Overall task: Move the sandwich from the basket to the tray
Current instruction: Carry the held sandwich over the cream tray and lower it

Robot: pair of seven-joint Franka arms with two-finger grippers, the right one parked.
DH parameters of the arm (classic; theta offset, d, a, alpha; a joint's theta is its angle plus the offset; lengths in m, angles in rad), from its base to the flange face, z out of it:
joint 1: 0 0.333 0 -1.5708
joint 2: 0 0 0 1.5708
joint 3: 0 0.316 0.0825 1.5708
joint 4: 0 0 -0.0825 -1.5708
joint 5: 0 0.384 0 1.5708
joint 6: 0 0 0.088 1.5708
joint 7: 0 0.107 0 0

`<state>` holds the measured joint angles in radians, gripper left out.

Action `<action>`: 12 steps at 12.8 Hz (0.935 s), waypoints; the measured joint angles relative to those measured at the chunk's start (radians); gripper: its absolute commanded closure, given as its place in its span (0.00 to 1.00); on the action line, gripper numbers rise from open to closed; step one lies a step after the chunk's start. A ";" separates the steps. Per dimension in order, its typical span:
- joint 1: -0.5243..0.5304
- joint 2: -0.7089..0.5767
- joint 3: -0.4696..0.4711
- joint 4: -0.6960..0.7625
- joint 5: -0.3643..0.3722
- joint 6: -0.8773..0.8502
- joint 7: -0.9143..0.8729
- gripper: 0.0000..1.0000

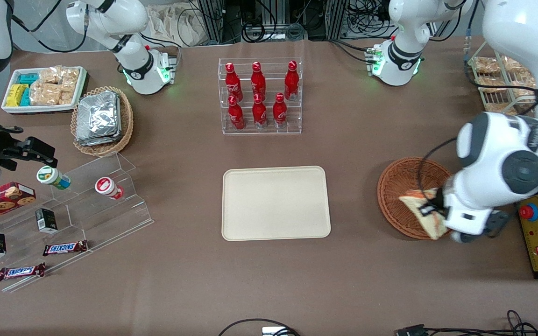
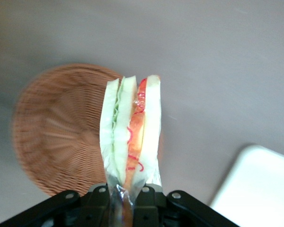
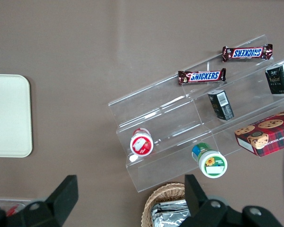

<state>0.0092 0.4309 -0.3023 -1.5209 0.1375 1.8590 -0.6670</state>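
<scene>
the sandwich (image 2: 130, 135) is what we find clamped in the gripper (image 2: 124, 193), both fingers closed on its wrapped end, so the wedge is lifted clear above the basket (image 2: 57, 127). in the wrist view we see the filling edge-on: green layer on one side, red-orange on the other, pale bread between and outside, with the woven bowl and bare table beneath and a corner of the tray (image 2: 260, 189) showing. the front view gives us what the wrist cannot: the gripper (image 1: 432, 208) sits over the basket's (image 1: 399, 186) rim at about 4 o'clock, and the sandwich (image 1: 425, 210) overhangs that edge. we see the tray (image 1: 276, 203) well apart from it, near the table's middle, with nothing on it. nearer the robot bases stands a clear rack of red bottles (image 1: 259, 95), which only the front view shows whole.
</scene>
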 measured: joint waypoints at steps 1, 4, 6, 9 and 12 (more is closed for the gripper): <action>-0.074 0.023 -0.006 0.023 0.000 0.005 -0.003 0.76; -0.248 0.152 -0.007 0.116 0.003 0.037 -0.021 0.75; -0.291 0.237 -0.006 0.139 0.005 0.097 -0.017 0.74; -0.306 0.328 -0.006 0.144 0.006 0.167 -0.003 0.65; -0.323 0.377 -0.006 0.145 0.060 0.213 0.002 0.11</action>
<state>-0.3142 0.8075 -0.3087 -1.3755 0.1974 2.0719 -0.6648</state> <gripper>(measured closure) 0.634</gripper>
